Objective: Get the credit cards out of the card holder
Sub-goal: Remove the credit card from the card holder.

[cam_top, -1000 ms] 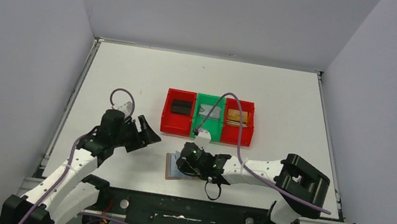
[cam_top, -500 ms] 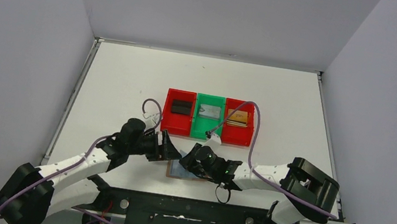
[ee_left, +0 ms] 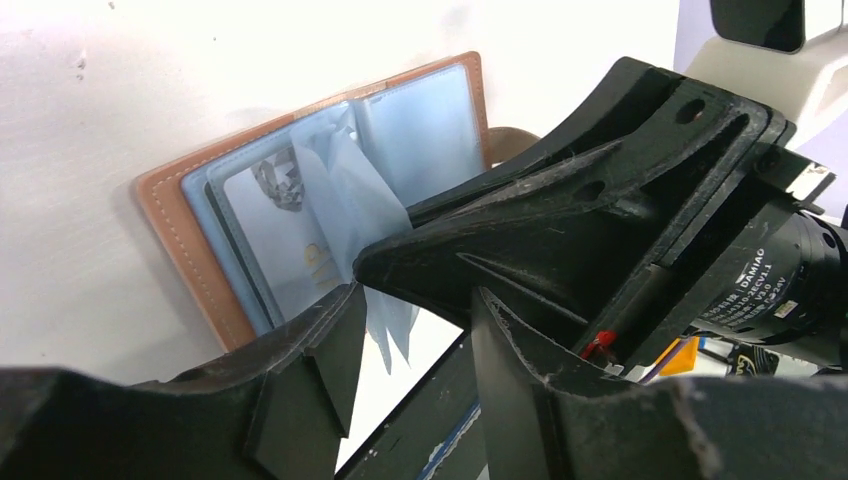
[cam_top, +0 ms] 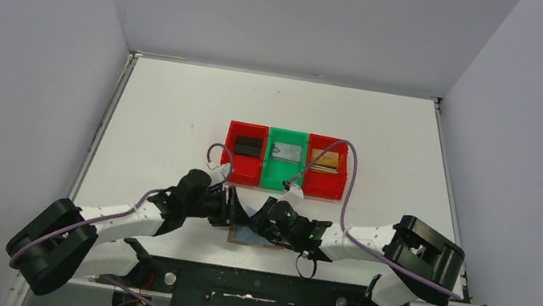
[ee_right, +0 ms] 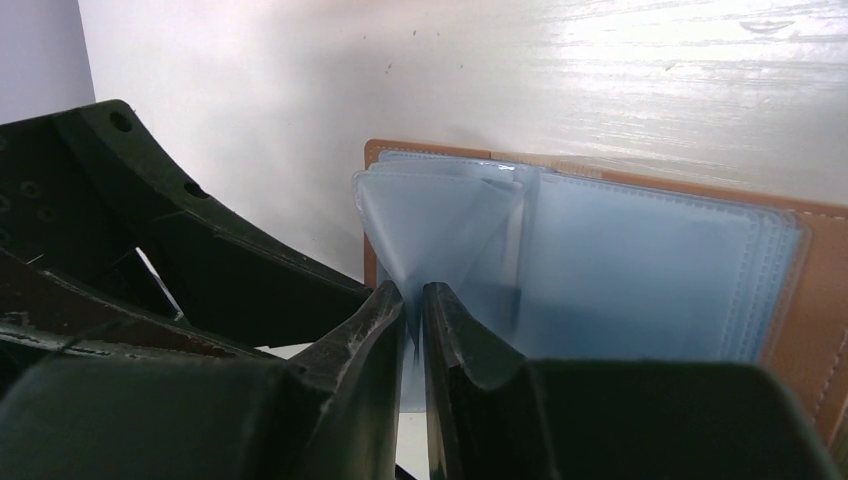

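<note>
The tan-brown card holder (cam_top: 241, 236) lies open near the table's front edge, its grey-blue clear sleeves fanned up. My right gripper (cam_top: 263, 223) is shut on one sleeve page (ee_right: 440, 225) and holds it lifted, as the right wrist view (ee_right: 413, 297) shows. My left gripper (cam_top: 240, 212) is open just left of it, its jaws around the lifted sleeve's lower tip (ee_left: 415, 310). A pale card (ee_left: 275, 225) with a silver emblem sits in a sleeve. A black card (cam_top: 247, 146), a silver-grey card (cam_top: 286, 152) and a gold-tan card (cam_top: 326, 159) lie in the bins.
Three joined bins stand mid-table: a red one (cam_top: 227, 164), a green one (cam_top: 281, 180), a red one (cam_top: 341, 181). The table's front edge and the black base rail (cam_top: 255, 297) are just below the holder. Both arms crowd together over it.
My left arm has swung right and forward from the left side of the table to the card holder, beside my right gripper. The right gripper has shifted slightly right on the holder.
</note>
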